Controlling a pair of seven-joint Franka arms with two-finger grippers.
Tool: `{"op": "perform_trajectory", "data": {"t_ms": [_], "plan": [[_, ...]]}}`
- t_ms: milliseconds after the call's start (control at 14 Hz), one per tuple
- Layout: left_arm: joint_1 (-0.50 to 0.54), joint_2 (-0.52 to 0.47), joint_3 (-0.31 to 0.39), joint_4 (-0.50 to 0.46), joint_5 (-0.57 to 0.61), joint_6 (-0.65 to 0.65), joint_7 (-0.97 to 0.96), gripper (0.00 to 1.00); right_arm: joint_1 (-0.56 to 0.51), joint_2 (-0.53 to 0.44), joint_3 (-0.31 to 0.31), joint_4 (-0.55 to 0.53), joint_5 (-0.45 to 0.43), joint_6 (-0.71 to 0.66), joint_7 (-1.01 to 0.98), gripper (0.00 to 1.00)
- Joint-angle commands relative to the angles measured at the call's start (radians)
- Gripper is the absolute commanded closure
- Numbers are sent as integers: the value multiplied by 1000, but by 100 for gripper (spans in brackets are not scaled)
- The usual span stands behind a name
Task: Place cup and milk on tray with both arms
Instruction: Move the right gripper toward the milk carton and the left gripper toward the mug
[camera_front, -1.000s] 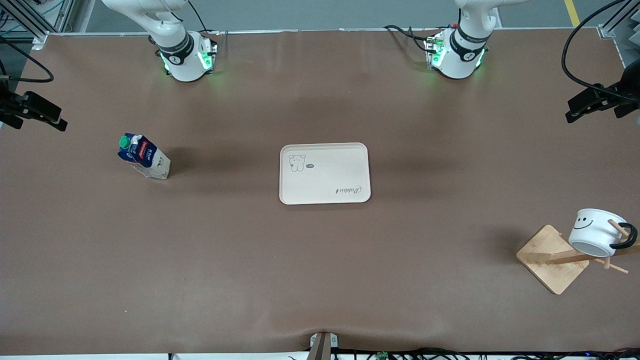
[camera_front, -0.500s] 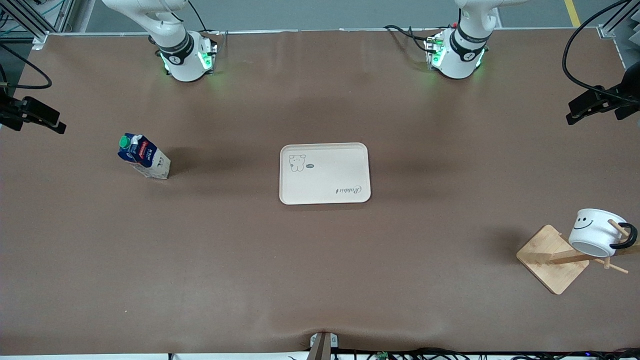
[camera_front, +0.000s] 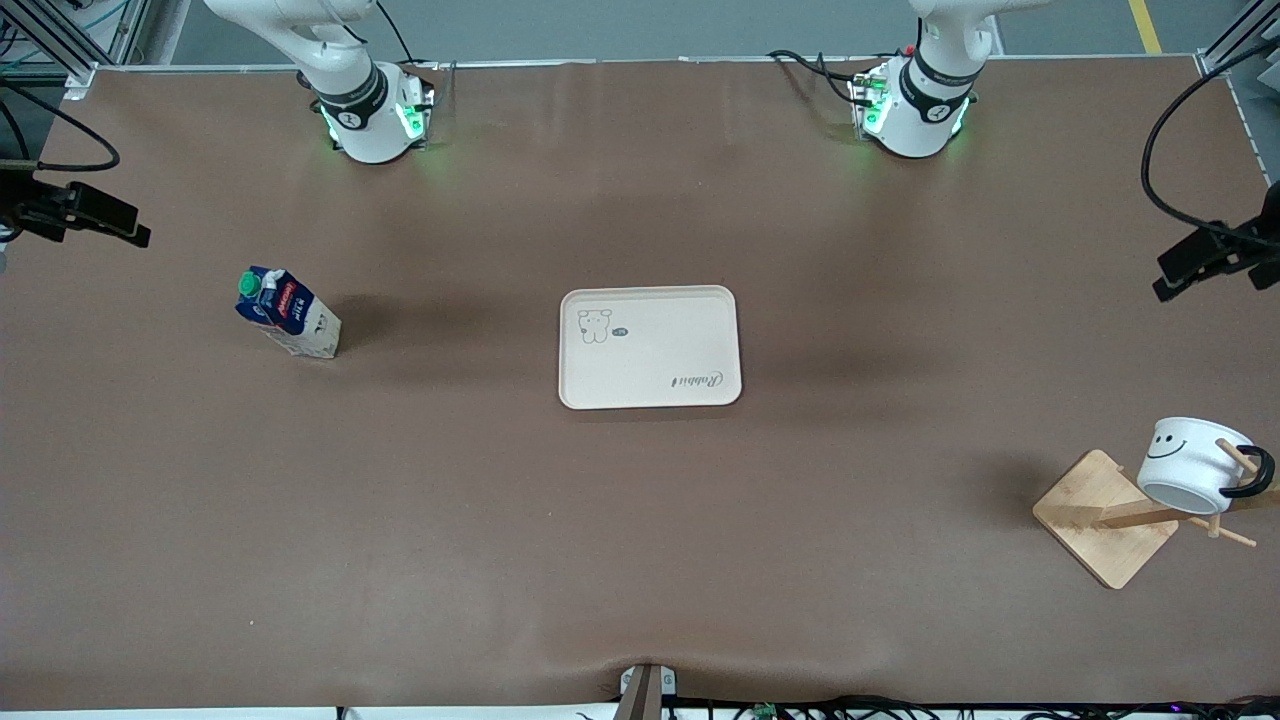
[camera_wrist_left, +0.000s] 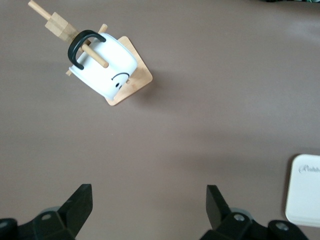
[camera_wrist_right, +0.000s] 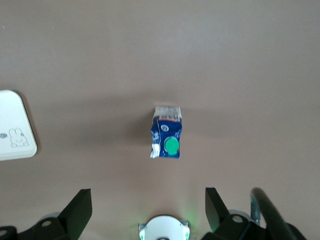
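Observation:
The milk (camera_front: 288, 312) stands on the table toward the right arm's end, blue with a green cap, also seen in the right wrist view as the milk (camera_wrist_right: 166, 137). The cream tray (camera_front: 650, 347) lies mid-table with nothing on it. The white smiley cup (camera_front: 1190, 464) hangs by its black handle on a wooden peg; the left wrist view shows the cup (camera_wrist_left: 107, 67) tilted there. My right gripper (camera_wrist_right: 148, 202) hangs open, high over the table's end near the milk. My left gripper (camera_wrist_left: 149, 200) hangs open over bare table, apart from the cup.
The peg rack's square wooden base (camera_front: 1100, 520) sits at the left arm's end, near the table's front edge. Both arm bases (camera_front: 372, 120) glow green along the table's back edge. Brown table surface lies between tray, milk and rack.
The left gripper has shifted along the table's end toward the rack with the cup. The right gripper has shifted a little over its end. Milk, tray and cup have not moved.

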Motion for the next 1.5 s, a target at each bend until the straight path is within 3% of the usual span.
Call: {"op": "perform_trajectory", "data": {"t_ms": [0, 429, 1000, 1286, 1429], "plan": [[37, -18, 1, -63, 5, 70, 13, 0, 4, 15, 3, 12, -10, -26, 5, 0], [112, -44, 0, -210, -10, 252, 15, 0, 3, 29, 6, 15, -24, -70, 5, 0], [169, -145, -3, -562, -57, 726, 21, 0, 6, 29, 8, 14, -21, -100, 9, 0], [174, -133, -2, -596, -77, 820, 60, 0, 27, 29, 9, 15, -12, -121, 9, 0], [175, -106, 1, -585, -157, 826, 100, 0, 24, 29, 8, 17, -12, -120, 9, 0]]}}
